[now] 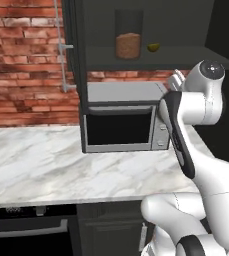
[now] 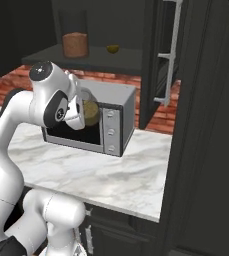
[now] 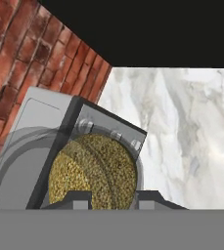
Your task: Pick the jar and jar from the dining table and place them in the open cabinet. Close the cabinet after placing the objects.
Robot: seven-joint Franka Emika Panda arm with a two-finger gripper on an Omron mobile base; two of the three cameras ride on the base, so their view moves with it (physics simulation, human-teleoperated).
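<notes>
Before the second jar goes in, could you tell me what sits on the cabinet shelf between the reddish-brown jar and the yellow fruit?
Nothing: in both base views the shelf is bare between the jar and the fruit.

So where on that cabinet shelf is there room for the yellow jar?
The black cabinet shelf is bare left of the clear glass jar of reddish-brown grains and right of the small yellow fruit. Between those two it is tight. The pincer holds the clear olive-yellow jar.
</notes>
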